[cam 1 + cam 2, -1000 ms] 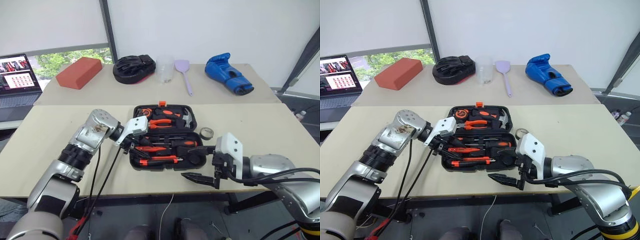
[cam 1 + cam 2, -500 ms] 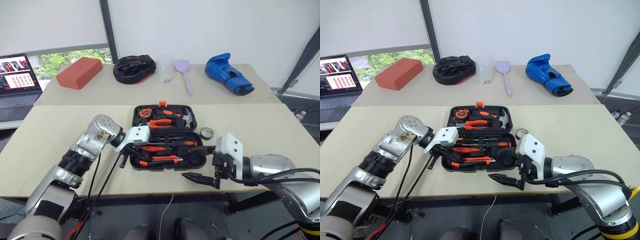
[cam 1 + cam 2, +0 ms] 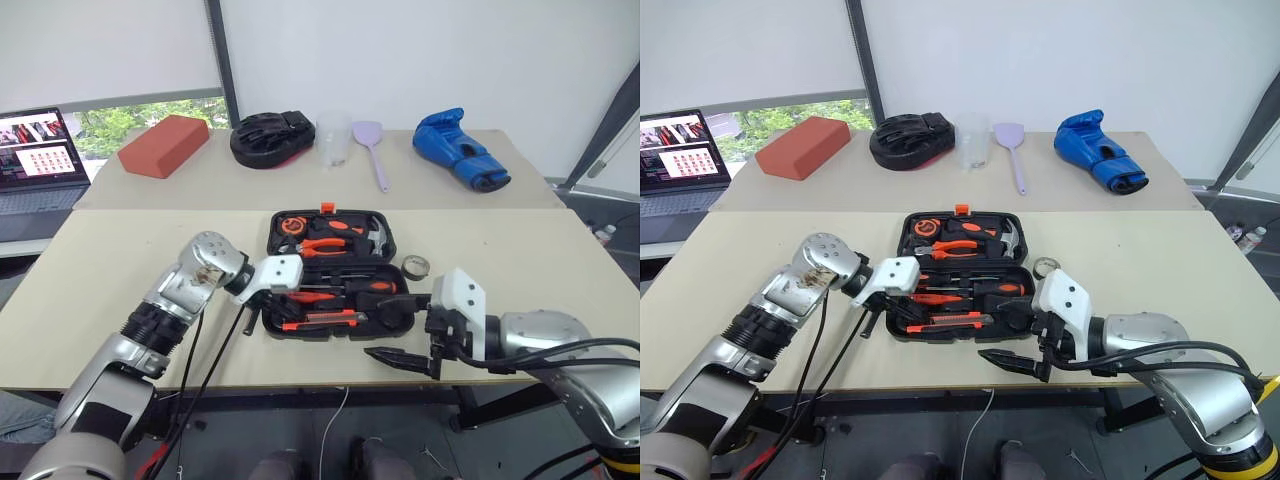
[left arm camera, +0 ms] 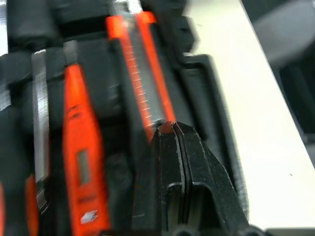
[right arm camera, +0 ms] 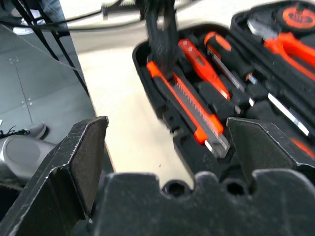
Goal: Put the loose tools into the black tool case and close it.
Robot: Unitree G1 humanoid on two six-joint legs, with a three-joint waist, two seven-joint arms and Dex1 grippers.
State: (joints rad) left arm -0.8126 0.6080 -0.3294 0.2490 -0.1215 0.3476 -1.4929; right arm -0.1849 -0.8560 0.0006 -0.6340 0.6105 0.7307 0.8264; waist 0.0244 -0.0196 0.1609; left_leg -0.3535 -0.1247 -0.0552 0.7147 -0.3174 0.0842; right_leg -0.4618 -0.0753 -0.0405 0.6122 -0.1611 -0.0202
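The black tool case (image 3: 392, 244) lies open mid-table, its slots holding pliers, a hammer and screwdrivers (image 3: 345, 288). The orange-black utility knife (image 3: 322, 320) lies in the front row, beside a slim orange screwdriver (image 4: 81, 157). My left gripper (image 4: 167, 127) is shut, its tips resting on the knife's (image 4: 145, 73) left end; it also shows over the knife (image 5: 189, 105) in the right wrist view. My right gripper (image 3: 396, 328) stands open at the case's front right corner, holding nothing. A small dark tape roll (image 3: 415, 266) sits on the table right of the case.
On the far table are a red brick (image 3: 160, 146), a black padded mitt (image 3: 270, 137), a clear cup (image 3: 333, 137), a lilac spatula (image 3: 373, 150) and a blue boxing glove (image 3: 460, 148). A laptop (image 3: 35, 160) stands far left. The table's front edge runs just below my right gripper.
My left gripper has closed and shifted from the case's left rim down onto the knife's end in the front row. The right arm has stayed put.
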